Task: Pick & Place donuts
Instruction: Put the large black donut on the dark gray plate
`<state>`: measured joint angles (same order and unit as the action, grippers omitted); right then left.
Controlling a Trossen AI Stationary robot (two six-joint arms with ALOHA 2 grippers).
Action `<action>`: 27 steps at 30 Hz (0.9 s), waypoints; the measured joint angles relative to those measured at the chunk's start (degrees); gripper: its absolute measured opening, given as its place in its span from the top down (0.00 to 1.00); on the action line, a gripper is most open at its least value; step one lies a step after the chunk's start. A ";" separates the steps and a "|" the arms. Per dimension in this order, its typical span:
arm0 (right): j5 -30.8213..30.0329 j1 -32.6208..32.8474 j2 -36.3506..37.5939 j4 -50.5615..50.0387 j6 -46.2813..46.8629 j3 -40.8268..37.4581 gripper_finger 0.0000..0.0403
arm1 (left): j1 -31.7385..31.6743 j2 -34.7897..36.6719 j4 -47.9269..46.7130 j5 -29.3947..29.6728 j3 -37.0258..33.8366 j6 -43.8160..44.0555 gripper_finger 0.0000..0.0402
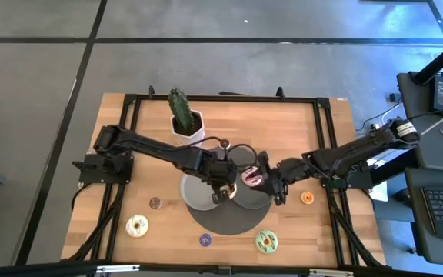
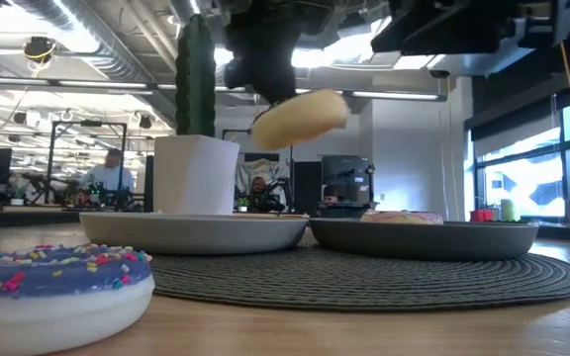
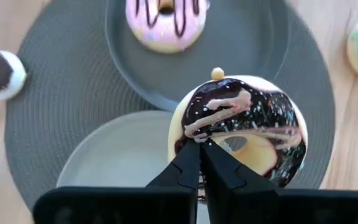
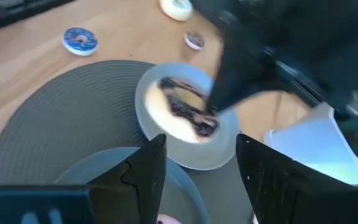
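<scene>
My left gripper is shut on a chocolate-iced donut, which hangs tilted above the light grey plate. Beside that plate, a pink donut lies flat in the dark grey plate. Both plates rest on a round dark mat. My right gripper stands open over the dark plate, just right of the pink donut, with nothing between its fingers. Cream, small brown, purple, green and orange donuts lie flat on the table. My left gripper pinches the chocolate donut's ring at the rim nearest the gripper, its two fingertips close together. The fingers come steeply from above. The donut is lifted clear of the light plate and hangs tilted below them.
A cactus in a white pot stands at the table's far side, behind the plates. The purple donut lies close to the low camera. Bare wood shows at the table's far right.
</scene>
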<state>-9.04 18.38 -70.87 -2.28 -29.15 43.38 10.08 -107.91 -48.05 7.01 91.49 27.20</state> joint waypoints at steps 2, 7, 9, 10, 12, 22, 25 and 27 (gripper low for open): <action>-0.23 1.27 -0.12 -0.02 -0.15 0.00 0.52 | -0.42 -0.46 0.42 0.15 0.84 -1.17 0.99; -0.35 2.86 -3.42 2.91 -0.15 0.03 0.52 | -0.98 -0.78 1.41 0.92 1.59 -1.47 0.99; -0.37 2.86 -5.19 4.15 -0.88 0.07 0.52 | -1.24 -0.80 2.23 0.92 1.59 -1.82 0.99; -0.39 2.86 -6.23 5.23 -1.29 0.05 0.52 | -1.26 -0.80 2.54 0.92 1.59 -2.18 0.99; -0.43 2.86 -7.76 7.28 -2.67 0.04 0.52 | -1.28 -0.80 3.43 0.92 1.59 -2.87 0.99; -0.54 0.95 -11.86 12.74 -2.79 0.04 0.52 | -1.13 -0.78 3.51 0.20 1.59 -2.98 0.99; -0.50 0.67 -12.64 12.72 -2.79 0.04 0.52 | -1.13 -0.80 3.53 -1.01 1.59 -3.59 0.99; -0.48 0.67 -13.12 12.72 -2.83 0.04 0.52 | -1.13 -0.79 3.65 -1.24 1.59 -3.89 0.99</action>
<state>-9.52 19.05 -83.99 10.44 -31.98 43.42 8.95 -108.69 -44.40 5.76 93.08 23.31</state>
